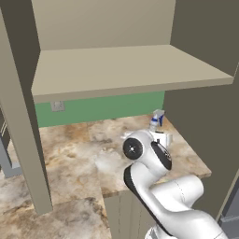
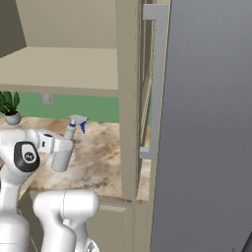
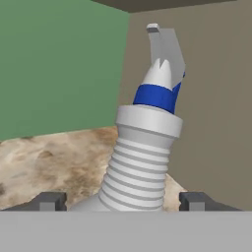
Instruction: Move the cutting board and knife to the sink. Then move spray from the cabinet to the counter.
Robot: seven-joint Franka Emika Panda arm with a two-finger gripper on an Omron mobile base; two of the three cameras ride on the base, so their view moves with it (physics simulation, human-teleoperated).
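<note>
Leftmost in the right base view, a small potted plant stands at the back of the marble-patterned desk, against the green wall that carries a pale outlet plate. Above the desk runs the flat beige shelf of the cabinet, with taupe-brown side panels to either side.

Further right, the spray leans between the hand's fingers under the shelf, near the cabinet's right side panel. In the hand view the bottle leans a little; its ribbed neck, white collar, blue band and grey nozzle rise up the middle of the picture.

The hand sits around the bottle's shoulder, its two dark fingertips on either side of the ribbed neck. The jaws stand wide, and whether the pads press the bottle or stand just clear of it cannot be told.

Rightmost in the right base view, a tall grey door with a long pale handle stands beside the cabinet.
</note>
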